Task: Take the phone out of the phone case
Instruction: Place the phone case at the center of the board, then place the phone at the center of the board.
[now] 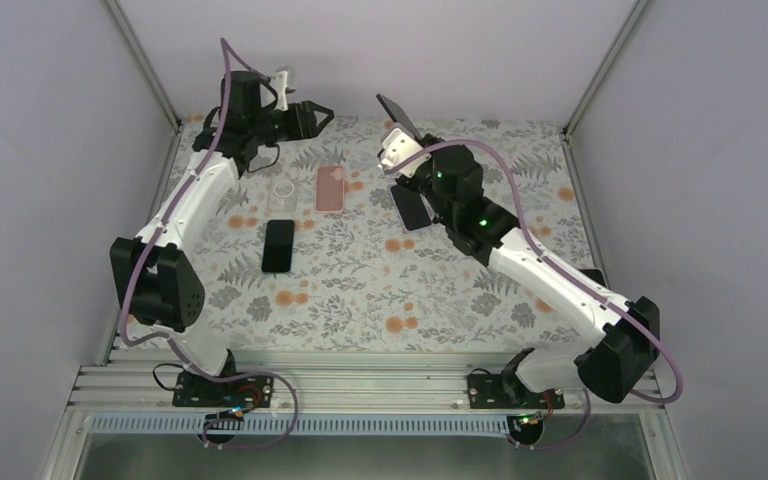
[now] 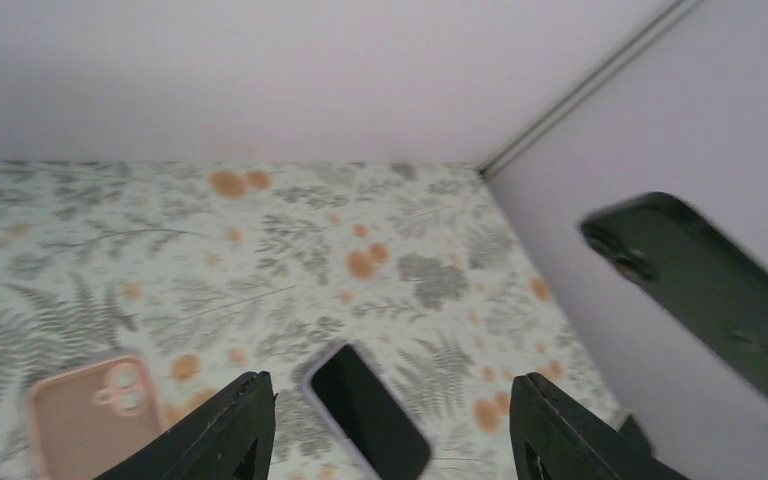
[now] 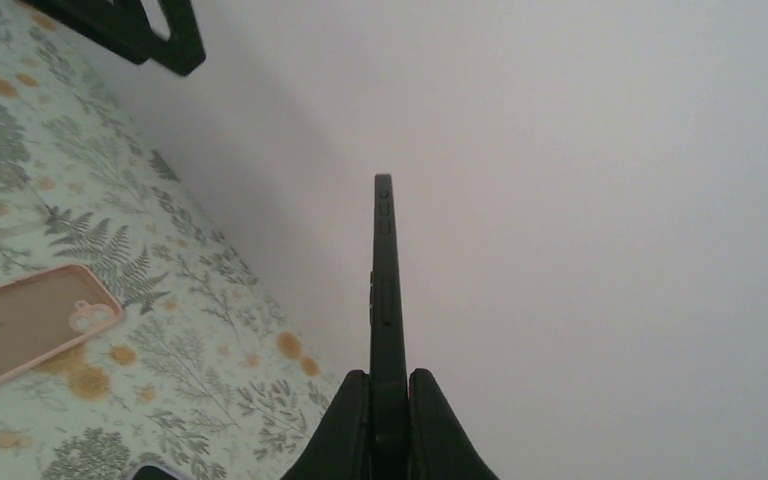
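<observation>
Right tool pinching one phone, two phones flat, two cases

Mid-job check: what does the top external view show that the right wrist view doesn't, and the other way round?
Only top external: the black phone lying flat on the table near the clear case. Only right wrist: the side buttons of the dark phone, seen edge-on, with the right hand shut on it. Both: that raised dark phone and the pink case.
</observation>
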Motion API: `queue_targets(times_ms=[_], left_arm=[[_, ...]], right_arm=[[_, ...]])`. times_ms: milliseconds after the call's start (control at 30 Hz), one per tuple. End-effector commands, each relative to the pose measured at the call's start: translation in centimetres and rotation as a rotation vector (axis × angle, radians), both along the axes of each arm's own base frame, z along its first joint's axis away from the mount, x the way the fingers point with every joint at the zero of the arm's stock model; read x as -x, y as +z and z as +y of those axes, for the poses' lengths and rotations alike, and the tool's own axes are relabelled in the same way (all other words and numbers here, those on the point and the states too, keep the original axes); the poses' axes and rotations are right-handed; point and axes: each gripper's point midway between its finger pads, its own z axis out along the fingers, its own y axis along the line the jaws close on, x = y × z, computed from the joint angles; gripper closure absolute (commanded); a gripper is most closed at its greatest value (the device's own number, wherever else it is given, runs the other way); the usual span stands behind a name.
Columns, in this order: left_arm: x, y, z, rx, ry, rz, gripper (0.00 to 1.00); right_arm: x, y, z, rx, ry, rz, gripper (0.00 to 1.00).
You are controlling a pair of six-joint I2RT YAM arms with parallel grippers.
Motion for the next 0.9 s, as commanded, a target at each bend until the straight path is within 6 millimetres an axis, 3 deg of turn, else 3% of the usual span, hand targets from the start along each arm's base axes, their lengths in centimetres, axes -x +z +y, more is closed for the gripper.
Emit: queue_targets(times_ms=[0, 100, 267, 600, 867], left_arm=[[2.9, 4.6, -2.1, 0.202, -0.134, -0.017, 0.4], [3.9, 5.6, -2.8, 0.283, -0.194, -0.004, 0.39], [5.2, 5.3, -3.6, 0.395, -0.253, 0.053, 0.36], [7.4, 5.8, -5.0, 0.498, -0.339, 0.081, 0.26], [9.1, 6.4, -7.1, 0.539, -0.428, 0.088, 0.27]], right_arm=[[0.5, 2.7, -0.7, 0.068, -0.084, -0.201, 0.96], [0.9, 2.3, -0.6, 0.12, -0.114, -0.254, 0.96], [1.6, 2.1, 0.2, 0.171, -0.132, -0.317, 0.96], [3.9, 1.6, 2.2, 0.347, -0.183, -0.519, 0.96], [5.1, 2.0, 2.9, 0.395, -0.212, -0.621, 0.96]])
